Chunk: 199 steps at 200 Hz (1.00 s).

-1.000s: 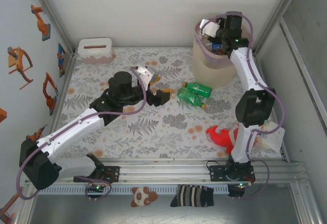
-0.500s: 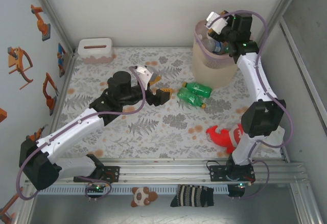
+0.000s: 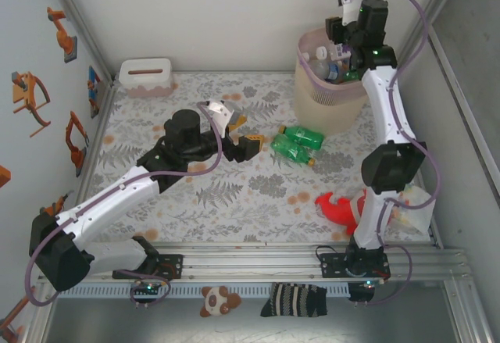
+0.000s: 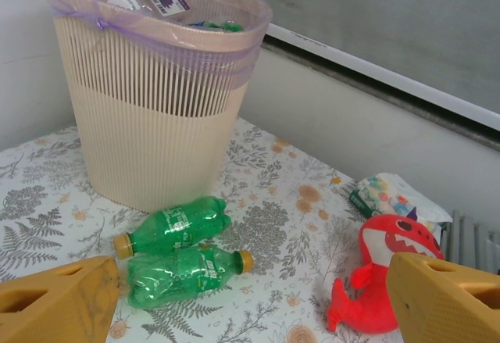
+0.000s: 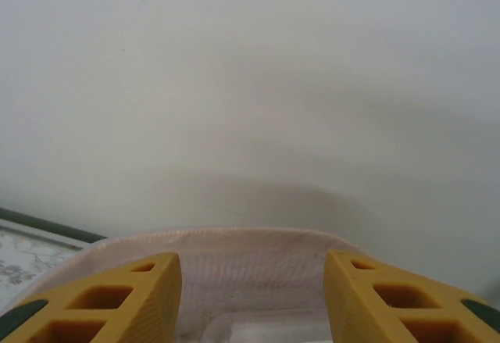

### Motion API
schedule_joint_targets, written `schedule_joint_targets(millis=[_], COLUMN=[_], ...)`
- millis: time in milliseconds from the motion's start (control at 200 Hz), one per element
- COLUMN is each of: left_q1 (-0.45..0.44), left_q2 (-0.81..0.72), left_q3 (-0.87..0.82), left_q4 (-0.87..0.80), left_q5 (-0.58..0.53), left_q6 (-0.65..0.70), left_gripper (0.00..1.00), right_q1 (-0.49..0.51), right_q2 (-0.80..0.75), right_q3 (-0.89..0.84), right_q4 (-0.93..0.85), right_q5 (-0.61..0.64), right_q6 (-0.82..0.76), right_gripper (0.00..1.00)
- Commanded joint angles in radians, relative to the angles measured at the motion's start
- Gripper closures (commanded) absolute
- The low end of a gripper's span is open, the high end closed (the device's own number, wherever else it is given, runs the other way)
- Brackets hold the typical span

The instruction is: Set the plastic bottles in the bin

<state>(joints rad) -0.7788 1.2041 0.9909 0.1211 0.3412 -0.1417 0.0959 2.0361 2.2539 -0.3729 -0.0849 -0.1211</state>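
Left end effector (image 4: 250, 304): yellow jaws wide apart, empty, well above the floral-patterned table (image 4: 312, 226). Just ahead lie two green plastic bottles with yellow caps (image 4: 183, 273), side by side; beyond them stands the ribbed beige bin with pink lining (image 4: 156, 124), bottles inside. Right end effector (image 5: 250, 280): jaws apart, empty, above that bin's rim. The green bottles are probably light, thin-walled, slick and prone to rolling; grasp across mid-body.

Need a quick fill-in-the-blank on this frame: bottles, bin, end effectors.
1. ____ green bottles lie on the table beside the bin.
2. The left end effector faces them with jaws ____.
3. The right end effector hovers above the ____.
4. The plush shark is ____.
Missing: two; open; bin; red.
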Motion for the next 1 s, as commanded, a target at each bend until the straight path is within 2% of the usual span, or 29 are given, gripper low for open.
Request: schedule_joint_targets(millis=[0,155,361,601,991], left_q1=[0.003,0.004,0.004,0.003,0.002], left_q2=[-0.004,-0.016,-0.014,-0.009,0.002], left_q3=[-0.01,-0.024,-0.023,-0.018,-0.02], left_q4=[0.029,0.028,0.029,0.031,0.048], left_q5=[0.017,0.006,0.008,0.016,0.024], left_q6=[-0.015,-0.016,-0.019,-0.029,-0.05], left_gripper=[0.12,0.12,0.12,0.13,0.14], right_q1=[-0.018,-0.055,-0.079,-0.079,-0.078], right_q2=[0.08,0.141,0.162,0.038,-0.107], right_q3=[0.101,0.124,0.093,-0.043,-0.052], right_q4=[-0.126,-0.146,-0.262,-0.291,-0.324], right_q5=[0.03,-0.021,-0.047,-0.012,-0.079], right_q6=[0.208,0.267,0.217,0.158,0.211], right_gripper=[0.5,0.51,0.55,0.57,0.57])
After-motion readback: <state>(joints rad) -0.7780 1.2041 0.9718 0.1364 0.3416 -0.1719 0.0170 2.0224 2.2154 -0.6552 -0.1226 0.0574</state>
